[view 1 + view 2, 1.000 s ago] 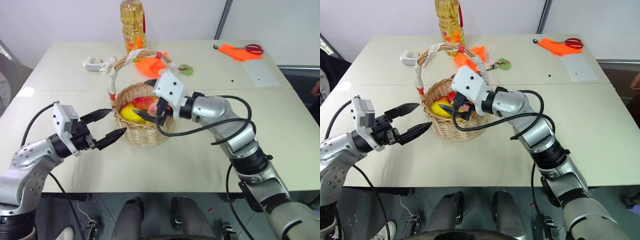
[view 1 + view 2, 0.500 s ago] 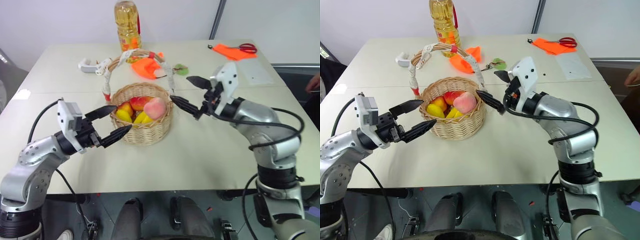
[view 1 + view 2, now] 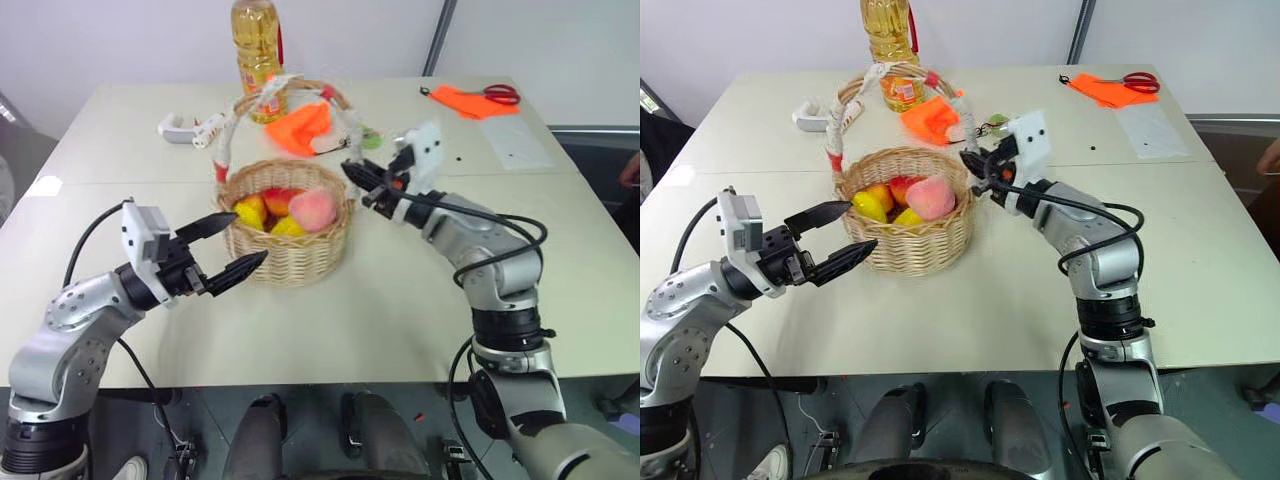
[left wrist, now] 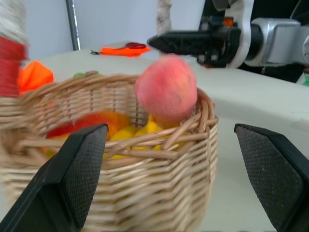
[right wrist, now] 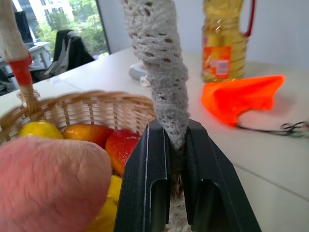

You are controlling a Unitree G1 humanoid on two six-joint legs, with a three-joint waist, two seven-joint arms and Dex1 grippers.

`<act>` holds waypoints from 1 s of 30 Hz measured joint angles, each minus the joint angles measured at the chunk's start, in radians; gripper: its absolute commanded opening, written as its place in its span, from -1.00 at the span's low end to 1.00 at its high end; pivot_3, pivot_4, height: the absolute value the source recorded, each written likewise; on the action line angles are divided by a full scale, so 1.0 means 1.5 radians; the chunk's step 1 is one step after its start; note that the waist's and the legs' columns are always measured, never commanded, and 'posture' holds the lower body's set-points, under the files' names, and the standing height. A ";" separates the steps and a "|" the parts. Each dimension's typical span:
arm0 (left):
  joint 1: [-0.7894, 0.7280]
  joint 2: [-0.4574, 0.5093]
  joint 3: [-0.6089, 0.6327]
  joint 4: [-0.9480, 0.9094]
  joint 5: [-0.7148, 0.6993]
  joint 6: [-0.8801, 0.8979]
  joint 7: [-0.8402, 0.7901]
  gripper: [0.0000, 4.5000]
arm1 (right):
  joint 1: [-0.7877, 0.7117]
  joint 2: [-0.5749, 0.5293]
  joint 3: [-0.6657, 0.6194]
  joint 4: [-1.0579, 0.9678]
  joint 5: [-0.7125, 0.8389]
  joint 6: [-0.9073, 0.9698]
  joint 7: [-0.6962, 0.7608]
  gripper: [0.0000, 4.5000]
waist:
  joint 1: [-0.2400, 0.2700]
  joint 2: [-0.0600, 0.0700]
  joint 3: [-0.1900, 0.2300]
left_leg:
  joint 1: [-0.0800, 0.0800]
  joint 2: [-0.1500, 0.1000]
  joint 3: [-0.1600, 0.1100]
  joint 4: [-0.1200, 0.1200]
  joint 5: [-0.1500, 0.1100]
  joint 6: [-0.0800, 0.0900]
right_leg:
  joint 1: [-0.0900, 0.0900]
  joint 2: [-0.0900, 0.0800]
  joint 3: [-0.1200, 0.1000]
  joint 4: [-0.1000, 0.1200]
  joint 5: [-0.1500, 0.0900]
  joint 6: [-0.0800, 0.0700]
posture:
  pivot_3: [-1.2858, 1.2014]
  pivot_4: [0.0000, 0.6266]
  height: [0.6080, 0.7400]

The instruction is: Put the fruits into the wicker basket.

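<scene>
Reading from the left, the left gripper (image 3: 228, 247) is held open just beside the wicker basket (image 3: 290, 262). All fruits (image 3: 285, 211) are seen inside. The right gripper (image 5: 175, 159) is closed on the handle (image 5: 158, 67); pulling should be avoided.

table (image 3: 400, 300): pale beige top
front-middle: wicker basket (image 3: 290, 255)
far edge: oil bottle (image 3: 256, 40), white handle thing (image 3: 190, 127), orange cloth (image 3: 305, 125)
far right corner: another orange cloth (image 3: 470, 100) with red scissors (image 3: 500, 95), clear bag (image 3: 520, 145)
</scene>
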 measured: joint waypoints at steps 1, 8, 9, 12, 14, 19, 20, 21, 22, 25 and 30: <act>0.000 0.000 -0.001 0.000 0.001 0.000 0.000 1.00 | 0.007 -0.009 -0.010 -0.008 0.006 -0.001 0.002 -0.98 | 0.000 0.000 0.000 | 0.000 0.000 0.000 0.000 0.000 0.000 | 0.000 0.000 0.000 0.000 0.000 0.000 | 0.03 -0.52 1.00; -0.020 -0.005 -0.015 0.008 0.011 -0.001 -0.003 1.00 | 0.026 -0.108 -0.135 0.005 -0.008 -0.040 -0.037 -0.98 | 0.001 0.000 0.000 | 0.000 0.000 0.001 0.000 0.000 0.000 | 0.000 0.000 0.001 0.000 0.000 0.000 | 0.03 -0.52 1.00; -0.029 -0.007 -0.022 0.011 0.012 -0.002 -0.004 1.00 | 0.026 -0.127 -0.155 0.028 -0.024 -0.055 -0.055 -0.98 | 0.001 0.000 0.000 | 0.000 0.000 0.001 0.000 0.000 0.000 | 0.000 0.000 0.001 0.000 0.000 0.000 | 0.03 -0.52 1.00; -0.037 -0.014 -0.034 0.018 0.015 -0.003 -0.006 1.00 | 0.026 -0.155 -0.189 0.097 -0.064 -0.084 -0.101 -0.98 | -0.002 0.000 0.000 | 0.000 0.000 0.002 0.000 0.000 0.000 | 0.000 0.000 0.002 0.000 0.000 0.000 | 0.03 -0.52 1.00; -0.050 -0.016 -0.042 0.025 0.018 -0.003 -0.008 1.00 | 0.026 -0.166 -0.202 0.145 -0.084 -0.106 -0.122 -0.98 | -0.005 0.000 0.000 | 0.001 0.000 0.003 0.000 -0.001 0.001 | -0.001 0.001 0.003 0.000 0.000 0.000 | 0.03 -0.52 1.00; -0.056 -0.018 -0.054 0.032 0.022 -0.003 -0.016 1.00 | 0.026 -0.173 -0.205 0.210 -0.102 -0.173 -0.116 -0.01 | -0.010 0.000 0.000 | 0.002 0.000 0.004 0.000 -0.002 0.003 | -0.001 0.002 0.007 0.001 0.000 0.001 | 0.03 -0.52 1.00; -0.056 -0.018 -0.054 0.033 0.023 -0.003 -0.017 1.00 | 0.026 -0.176 -0.204 0.210 -0.103 -0.183 -0.112 0.23 | -0.010 0.000 0.000 | 0.002 0.000 0.004 0.000 -0.002 0.003 | -0.001 0.002 0.007 0.001 0.000 0.001 | 0.03 -0.52 1.00; -0.055 -0.018 -0.054 0.034 0.025 -0.003 -0.017 1.00 | 0.026 -0.179 -0.205 0.209 -0.105 -0.188 -0.111 0.43 | -0.010 0.000 0.000 | 0.002 0.000 0.004 0.000 -0.002 0.003 | -0.001 0.002 0.007 0.001 0.000 0.001 | 0.03 -0.52 1.00; -0.055 -0.017 -0.054 0.035 0.026 -0.003 -0.017 1.00 | 0.031 -0.186 -0.206 0.204 -0.106 -0.192 -0.109 0.67 | -0.008 0.000 0.000 | 0.002 0.000 0.005 0.000 -0.002 0.003 | -0.001 0.002 0.007 0.001 0.000 0.001 | 0.03 -0.52 1.00; -0.045 -0.014 -0.050 0.040 0.032 -0.003 -0.016 1.00 | 0.088 -0.206 -0.220 0.163 -0.102 -0.215 -0.086 0.67 | -0.002 0.000 0.000 | 0.002 0.000 0.005 0.000 -0.002 0.003 | -0.001 0.002 0.007 0.001 0.000 0.001 | 0.03 -0.52 1.00; -0.023 -0.012 -0.042 0.061 0.062 -0.004 0.009 1.00 | 0.171 -0.214 -0.266 0.130 -0.055 -0.230 -0.029 0.67 | -0.001 0.000 0.000 | 0.002 0.000 0.006 0.001 -0.002 0.003 | -0.001 0.001 0.009 0.001 0.000 0.002 | 0.03 -0.52 1.00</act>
